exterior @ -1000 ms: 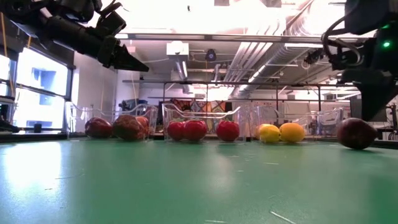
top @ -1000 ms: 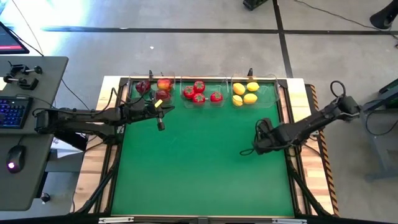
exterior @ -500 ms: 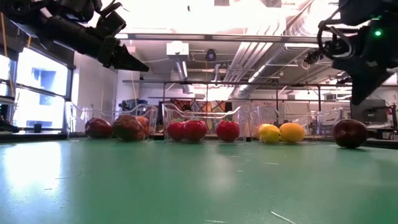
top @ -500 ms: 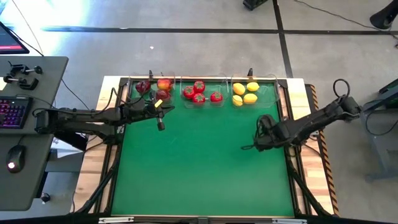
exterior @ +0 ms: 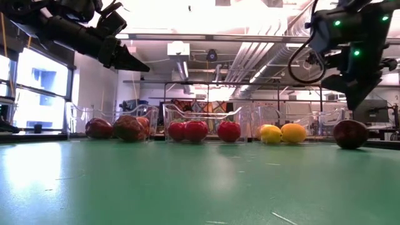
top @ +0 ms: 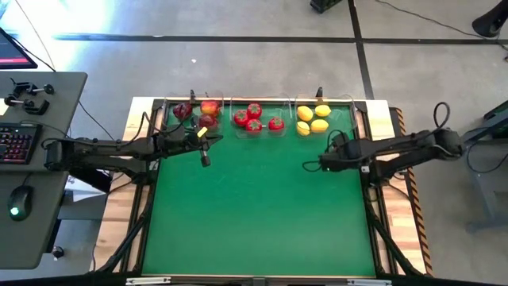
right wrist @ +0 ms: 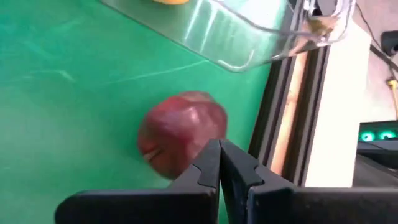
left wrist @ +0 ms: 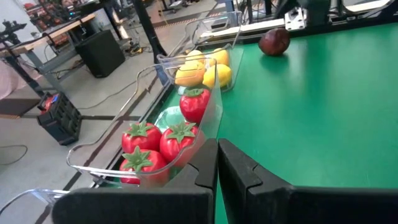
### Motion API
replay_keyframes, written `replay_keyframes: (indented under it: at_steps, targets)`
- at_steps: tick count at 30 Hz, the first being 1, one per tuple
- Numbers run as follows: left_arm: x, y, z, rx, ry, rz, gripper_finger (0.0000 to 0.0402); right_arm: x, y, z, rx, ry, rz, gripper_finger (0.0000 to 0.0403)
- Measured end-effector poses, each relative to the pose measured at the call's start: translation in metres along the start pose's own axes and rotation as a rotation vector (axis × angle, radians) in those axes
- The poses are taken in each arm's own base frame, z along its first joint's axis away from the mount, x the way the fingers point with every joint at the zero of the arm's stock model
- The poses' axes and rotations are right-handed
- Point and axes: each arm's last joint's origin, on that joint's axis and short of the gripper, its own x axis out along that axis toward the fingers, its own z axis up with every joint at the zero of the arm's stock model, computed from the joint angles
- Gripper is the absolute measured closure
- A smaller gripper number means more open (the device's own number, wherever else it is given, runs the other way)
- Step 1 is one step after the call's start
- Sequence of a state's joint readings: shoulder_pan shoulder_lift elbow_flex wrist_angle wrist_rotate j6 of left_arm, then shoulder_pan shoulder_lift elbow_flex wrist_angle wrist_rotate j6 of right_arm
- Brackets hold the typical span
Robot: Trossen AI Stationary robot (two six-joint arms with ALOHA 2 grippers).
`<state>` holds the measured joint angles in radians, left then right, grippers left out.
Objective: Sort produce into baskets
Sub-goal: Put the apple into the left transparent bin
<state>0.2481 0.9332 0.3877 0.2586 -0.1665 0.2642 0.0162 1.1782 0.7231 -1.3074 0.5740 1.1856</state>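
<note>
Near the mat's right edge, one dark red apple (exterior: 350, 134) is left loose on the green mat (top: 254, 206), just short of the lemon bin (top: 321, 119) — the other fruit is already sorted. The right gripper (top: 306, 166), fingers pressed together and empty, has been swung up beside the apple; a grasp seems likely next. The left gripper (top: 205, 161) — also closed — is held by the apple bin (top: 194, 113)
</note>
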Motion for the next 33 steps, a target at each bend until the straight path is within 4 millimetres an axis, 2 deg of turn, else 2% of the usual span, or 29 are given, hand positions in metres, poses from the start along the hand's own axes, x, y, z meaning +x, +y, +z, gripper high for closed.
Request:
replay_keyframes:
  at_steps: [8, 17, 24, 33]
  targets:
    - [0.000, 0.000, 0.000, 0.000, 0.000, 0.000, 0.0401, 0.013, 0.004, 0.021, -0.007, -0.003, 0.046, 0.0403]
    - [0.000, 0.000, 0.000, 0.001, 0.001, 0.000, 0.0402, 0.033, 0.006, 0.031, -0.063, 0.075, -0.051, 0.0403]
    - [0.000, 0.000, 0.000, 0.007, 0.000, 0.000, 0.0401, 0.039, 0.012, 0.032, -0.086, 0.126, -0.027, 0.0403]
    - [0.000, 0.000, 0.000, 0.008, 0.001, 0.000, 0.0402, 0.026, 0.025, 0.017, -0.098, 0.107, 0.040, 0.0403]
